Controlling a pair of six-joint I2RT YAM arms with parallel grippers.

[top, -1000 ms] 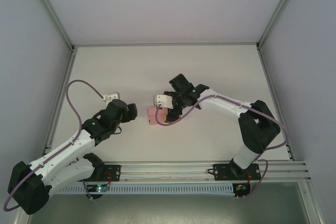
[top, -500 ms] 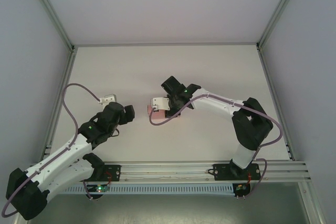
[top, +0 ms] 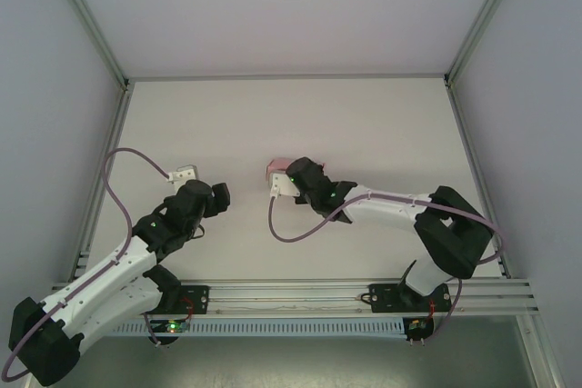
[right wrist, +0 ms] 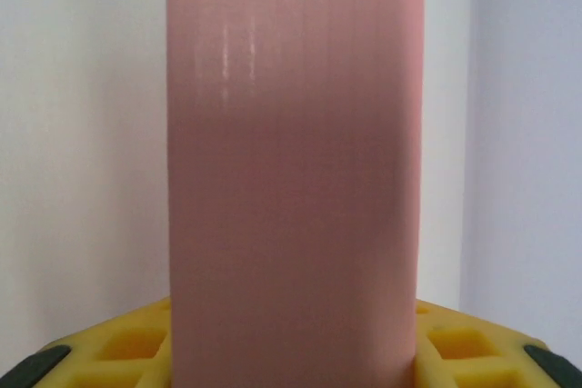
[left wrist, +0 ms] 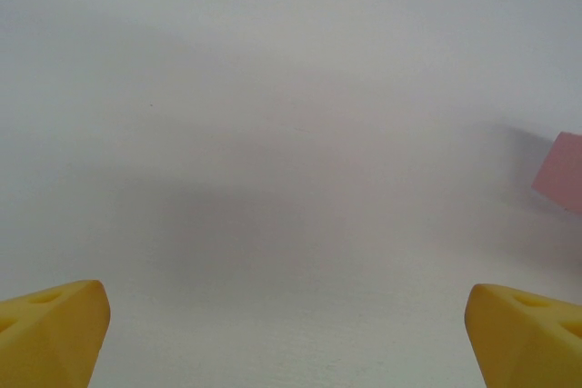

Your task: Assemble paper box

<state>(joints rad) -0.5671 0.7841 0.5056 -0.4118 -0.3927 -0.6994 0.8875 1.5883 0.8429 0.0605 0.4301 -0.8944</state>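
Note:
The pink paper box (right wrist: 291,170) stands as a tall closed block between the yellow fingers (right wrist: 127,347) of my right gripper (right wrist: 291,356), which is shut on its two sides. From above, just a pink edge of the box (top: 274,168) shows beyond the right gripper (top: 280,179), near the table's middle. My left gripper (top: 224,195) sits to the left of it, apart from the box. Its yellow fingertips (left wrist: 50,329) stand wide open with only bare table between them. A corner of the box (left wrist: 562,173) shows at the right edge of the left wrist view.
The white table (top: 364,124) is walled on the left, back and right. An aluminium rail (top: 300,293) with both arm bases runs along the near edge. A purple cable (top: 282,224) loops under the right wrist.
My right gripper closed on the box and carried it a little farther back. The right arm's elbow dropped lower. My left arm drew slightly back toward its base, still open.

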